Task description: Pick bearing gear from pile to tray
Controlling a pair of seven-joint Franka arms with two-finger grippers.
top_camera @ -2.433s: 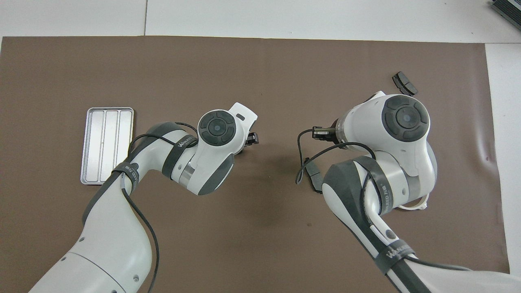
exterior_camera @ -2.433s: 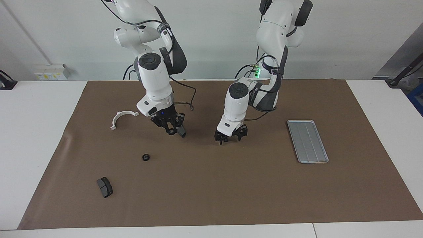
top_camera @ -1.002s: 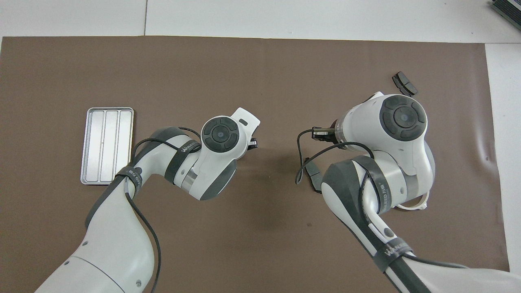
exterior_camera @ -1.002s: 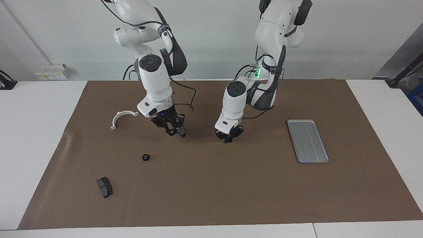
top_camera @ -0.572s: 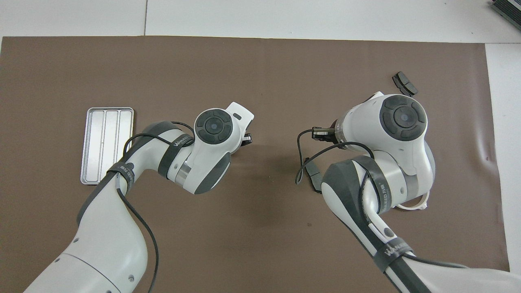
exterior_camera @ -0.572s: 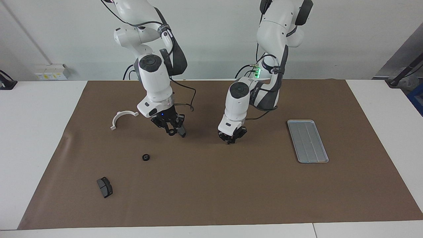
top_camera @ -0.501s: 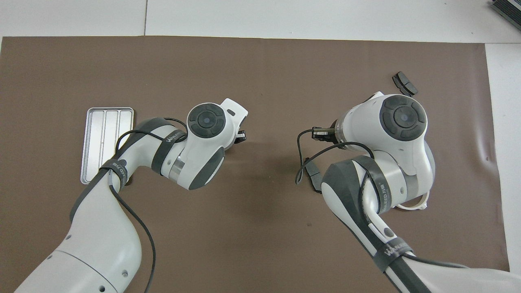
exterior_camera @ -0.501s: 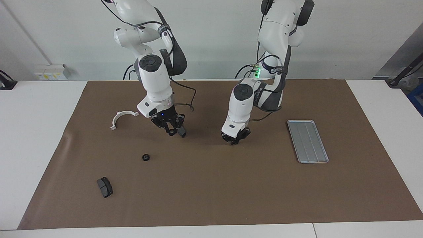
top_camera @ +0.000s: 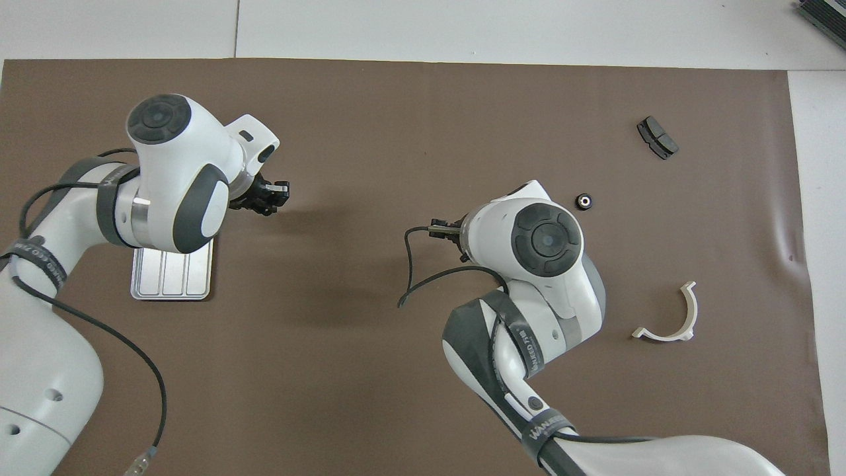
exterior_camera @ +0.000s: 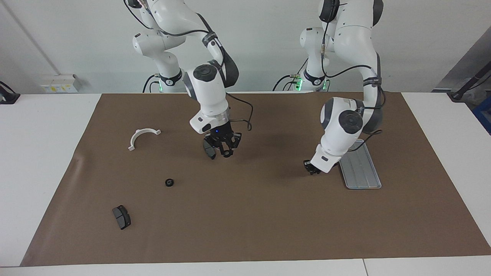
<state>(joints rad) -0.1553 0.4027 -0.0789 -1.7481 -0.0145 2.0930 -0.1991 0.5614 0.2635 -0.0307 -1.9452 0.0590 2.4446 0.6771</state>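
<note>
**A:** Jaws first: the left gripper [exterior_camera: 312, 171] [top_camera: 269, 197] has them partly closed, tips apart. It hangs low over the brown mat [exterior_camera: 245, 222], just beside the tray [exterior_camera: 362, 174] [top_camera: 170, 281], on the tray's side that faces the right arm's end. I honestly can't make out whether anything is pinched between the tips.

**B:** And the other one?

**A:** The right gripper [exterior_camera: 220, 152] is up over the middle of the mat with its jaws clamped on a dark grey held brake pad [exterior_camera: 209, 150], which sticks out at one side of the fingers. From overhead the arm's own wrist hides only part of that gripper.

**B:** So where's the bearing?

**A:** One black ring [exterior_camera: 168, 182] [top_camera: 584, 201] lies flat on the mat toward the right arm's end, well apart from the tray and with neither gripper touching it. It sits between two other parts. The white half-ring bracket [exterior_camera: 142, 137] [top_camera: 667, 317] is nearer to the robots. The loose brake pad [exterior_camera: 121, 217] [top_camera: 657, 137] is farther from them. All three are spread out, none touching.

**B:** And the tray?

**A:** It's at the left arm's end of the mat, with the left wrist covering part of it from overhead. The part that shows is bare ridged metal. The mat lies on a white worktop [exterior_camera: 38, 153].
</note>
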